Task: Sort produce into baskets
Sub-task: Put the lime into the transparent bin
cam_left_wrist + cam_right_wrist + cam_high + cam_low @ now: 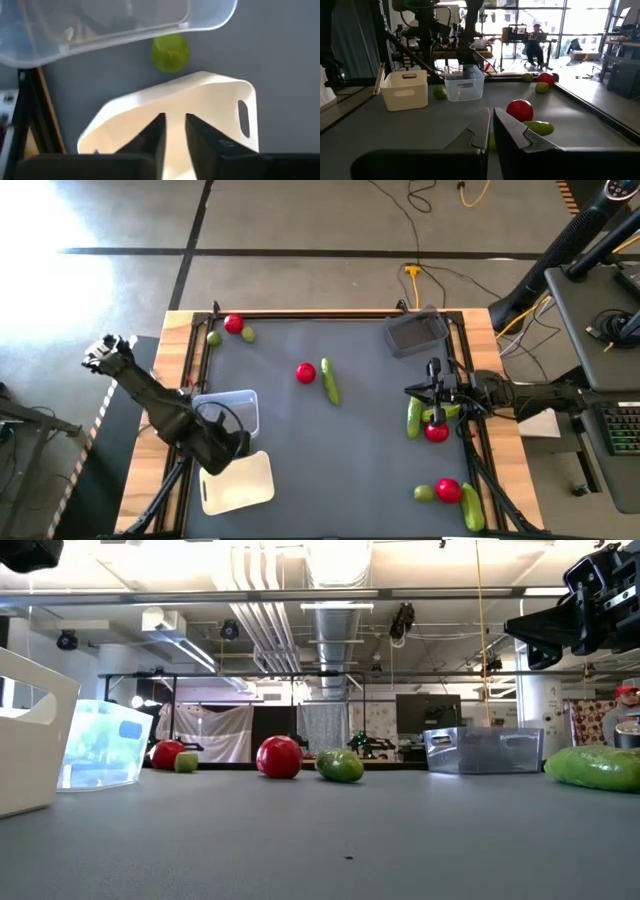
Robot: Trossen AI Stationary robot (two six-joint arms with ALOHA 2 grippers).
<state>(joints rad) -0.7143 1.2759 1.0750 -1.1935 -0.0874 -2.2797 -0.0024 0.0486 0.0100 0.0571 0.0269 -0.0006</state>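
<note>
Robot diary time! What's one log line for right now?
left gripper: over cream basket, slightly open, empty | right gripper: above cucumber, shut | baskets: nothing visible inside

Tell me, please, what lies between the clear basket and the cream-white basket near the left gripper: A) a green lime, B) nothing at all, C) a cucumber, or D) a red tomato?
A: the left wrist view shows a round green lime on the mat between the clear basket and the cream-white basket, just beyond the left gripper.
</note>
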